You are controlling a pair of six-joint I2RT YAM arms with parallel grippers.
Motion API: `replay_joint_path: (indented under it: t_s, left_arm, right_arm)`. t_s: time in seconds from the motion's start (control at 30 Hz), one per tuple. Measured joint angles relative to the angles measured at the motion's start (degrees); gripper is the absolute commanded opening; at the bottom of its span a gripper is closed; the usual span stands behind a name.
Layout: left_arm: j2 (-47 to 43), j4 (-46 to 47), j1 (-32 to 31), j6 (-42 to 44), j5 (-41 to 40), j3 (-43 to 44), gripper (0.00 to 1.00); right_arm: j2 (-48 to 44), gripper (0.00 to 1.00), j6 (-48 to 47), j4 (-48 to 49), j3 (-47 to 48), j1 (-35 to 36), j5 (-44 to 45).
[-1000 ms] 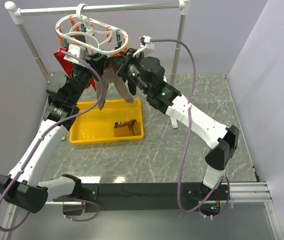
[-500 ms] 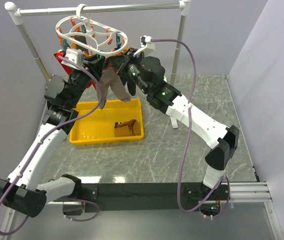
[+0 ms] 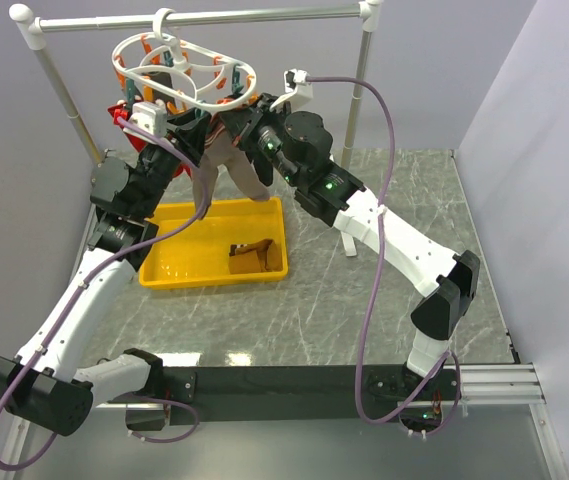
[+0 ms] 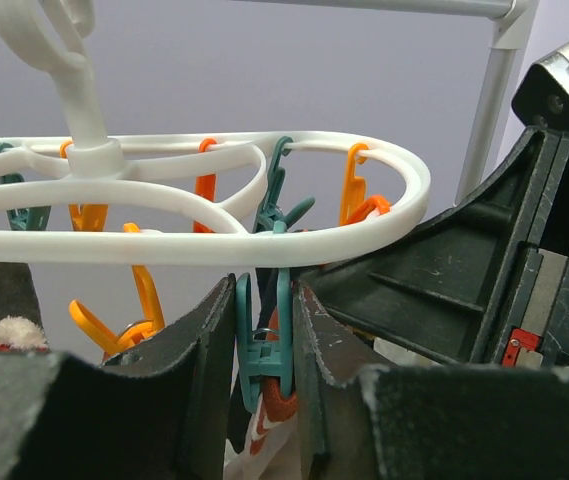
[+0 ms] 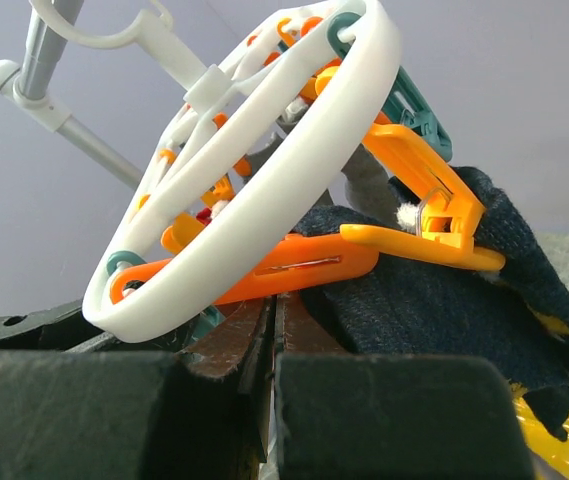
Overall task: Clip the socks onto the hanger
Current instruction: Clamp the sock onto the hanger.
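- brown sock (image 3: 232, 165): was spotted hung just under the hanger (image 4: 164, 247), between the two grippers, with its loose end draped down toward the yellow tray (image 3: 179, 270)
- right gripper (image 5: 269, 330): was clamped tight right below the hanger's rim. The fingers were pressed pretty much together, and the brown sock's top edge was pinched between them
- left gripper (image 4: 264, 330): was closed around a teal clothespin (image 4: 262, 345) hung from the hanger's rim, with one finger pressed against each side of the pin
- pin's mouth: whether it was forced open couldn't be made out, tbh. A bit of reddish and white fabric was seen at its lower end
- orange clothespin (image 5: 404, 215): was hung off the hanger's rim just beside the right gripper and was clipped onto some dark blue fabric (image 5: 434, 300)
- red sock (image 3: 119, 112): was seen under the hanger's left end, mostly hidden behind the left arm
- second brown sock (image 3: 249, 258): was laid in the tray, well below the hanger
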Motion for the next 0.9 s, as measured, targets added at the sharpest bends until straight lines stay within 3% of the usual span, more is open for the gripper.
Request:
replay_joint_path:
  t_s: [0.3,0.63,0.9]
  left_arm:
    - [0.1,1.5,0.0,-0.2,0.7,-0.1,0.28]
    - [0.3,-0.7,0.0,-1.4,2.0,-0.1,0.71]
    - [-0.9,-5.5,-0.1,-3.5,-0.2,1.0,0.8]
  right_arm:
    - [0.0,0.0,0.5,-0.2,2.2,0.0,-0.8]
    - [0.0,0.0,0.4,0.0,2.3,-0.2,-0.6]
    - [0.0,0.0,0.0,0.0,2.3,-0.6,-0.4]
